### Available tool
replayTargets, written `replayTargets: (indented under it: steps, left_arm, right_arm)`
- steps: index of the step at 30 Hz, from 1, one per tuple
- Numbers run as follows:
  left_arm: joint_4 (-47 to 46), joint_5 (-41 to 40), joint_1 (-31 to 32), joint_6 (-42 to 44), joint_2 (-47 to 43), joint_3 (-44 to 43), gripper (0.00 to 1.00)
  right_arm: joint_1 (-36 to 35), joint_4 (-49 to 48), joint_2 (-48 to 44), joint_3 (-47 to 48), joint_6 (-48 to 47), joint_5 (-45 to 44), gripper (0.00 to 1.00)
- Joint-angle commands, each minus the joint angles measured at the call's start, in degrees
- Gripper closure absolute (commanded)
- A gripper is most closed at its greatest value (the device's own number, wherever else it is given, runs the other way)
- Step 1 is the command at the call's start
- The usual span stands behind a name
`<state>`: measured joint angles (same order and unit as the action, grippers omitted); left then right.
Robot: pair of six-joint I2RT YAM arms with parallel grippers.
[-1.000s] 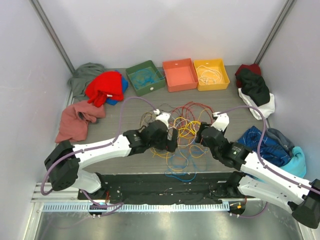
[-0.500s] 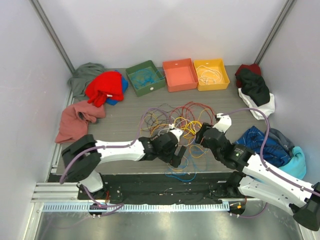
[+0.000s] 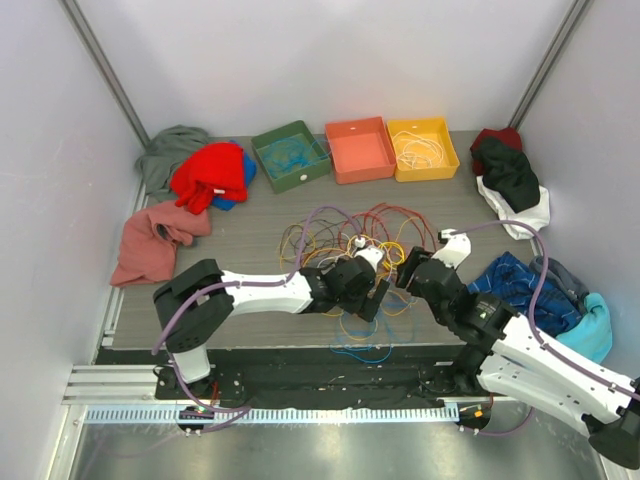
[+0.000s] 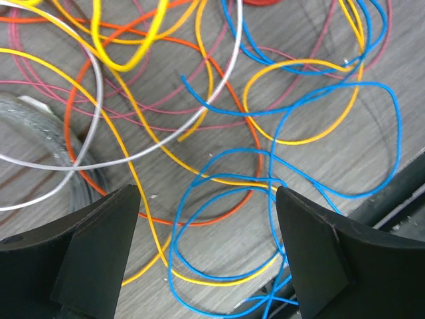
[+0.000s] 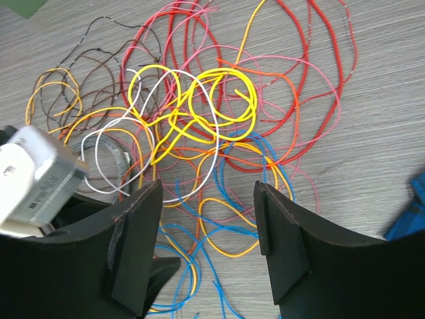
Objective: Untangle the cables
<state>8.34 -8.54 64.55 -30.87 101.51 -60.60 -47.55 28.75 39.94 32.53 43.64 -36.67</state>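
Over the cables (image 3: pixel 345 236), left fingers (image 4: pixel 89 256) hang apart.

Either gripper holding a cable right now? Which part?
Nothing held. The left gripper and right gripper are both open above the cables, with no wire pinched in either.

top: high behind, looking down over table (image 3: pixel 250 215) | wrists: close, facing down | shared: cables (image 3: pixel 345 232)
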Motion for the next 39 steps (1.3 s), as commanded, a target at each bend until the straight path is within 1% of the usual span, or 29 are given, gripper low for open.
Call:
replayTargets:
  steps: [1,4,5,6,7,9,10,11,13,14,15,16,17,18,20,21,22,25,29,32,39]
  left_arm:
    - [-2.6,-6.5,-0.8,-0.6,-5.1,2.6,0.12]
    - [-2.2,-10.8,-2.0,-2.0,-12.3,6.4,0.12]
    - [-1.8,-13.9,-2.4,-2.3,-14.0,7.2,0.12]
    - [-0.6,-15.4,-2.6,-2.7,-17.5,8.0,0.11]
    - [-0.2,-16.9,-2.7,-3.2,-19.0,8.7,0.12]
    - [0.6,-19.8,-3.0,-3.8,-23.8,11.0,0.13]
    - [0.7,-20.5,-3.3,-3.6,-25.6,11.9,0.13]
    - [1.0,-21.7,-3.6,-3.5,-27.1,13.0,0.13]
    - [1.4,-21.7,-5.9,-3.5,-31.6,14.0,0.13]
    - [1.3,-20.2,-7.0,-3.7,-32.9,14.8,0.12]
    - [1.3,-19.0,-8.3,-3.7,-34.4,15.2,0.12]
    - [1.4,-17.7,-10.7,-3.8,-36.3,15.4,0.12]
    - [1.7,-17.0,-11.5,-3.9,-37.1,15.7,0.13]
    - [2.3,-16.8,-11.9,-4.2,-37.7,15.5,0.14]
    - [4.4,-16.5,-12.2,-4.6,-38.9,14.9,0.14]
    - [5.1,-16.3,-12.3,-5.3,-39.2,14.6,0.14]
    - [5.9,-16.5,-12.3,-5.9,-39.5,14.5,0.14]
    - [9.2,-16.3,-13.4,-7.7,-40.3,14.7,0.14]
    - [10.7,-12.6,-16.1,-9.0,-38.7,15.8,0.15]
    - [9.9,-10.2,-16.8,-10.0,-37.9,16.3,0.16]
    - [9.5,-8.0,-16.9,-11.2,-35.9,15.8,0.17]
  right_arm:
    - [0.1,1.2,-2.8,4.0,-1.5,-6.1,0.35]
    - [0.1,1.6,-5.7,7.4,-4.2,-10.3,0.35]
    - [0.1,1.1,-7.4,8.2,-5.1,-13.5,0.35]
    - [0.2,0.7,-7.9,9.1,-6.4,-14.7,0.35]
    - [0.2,-0.5,-7.9,11.3,-9.8,-15.8,0.35]
    - [0.2,-1.4,-5.3,14.5,-13.3,-18.1,0.35]
    - [0.3,-1.4,-3.3,18.4,-16.2,-19.1,0.35]
    - [0.4,-1.4,0.6,20.5,-17.9,-20.0,0.35]
    - [1.6,-1.8,5.5,26.6,-20.2,-19.4,0.34]
    - [2.2,-2.0,7.5,28.2,-22.1,-18.6,0.34]
    - [3.3,-2.3,12.0,30.6,-22.7,-14.4,0.34]
    - [5.2,-2.6,14.2,31.5,-22.9,-11.5,0.34]
    - [9.4,-2.6,16.5,32.2,-21.7,-7.2,0.34]
    - [12.3,-2.5,20.2,32.8,-20.4,1.8,0.35]
    - [17.3,-2.7,24.1,33.2,-18.4,10.6,0.38]
    - [17.8,-2.7,25.8,33.0,-17.5,15.1,0.39]
    - [17.8,-3.3,29.3,33.0,-17.4,17.0,0.42]
    - [17.7,-5.0,34.1,31.6,-16.9,23.1,0.45]
    - [17.5,-9.0,37.8,27.8,-15.8,27.8,0.48]
    - [17.0,-10.8,41.0,25.3,-15.2,27.3,0.48]
    - [16.9,-15.7,45.0,21.8,-14.1,24.3,0.48]
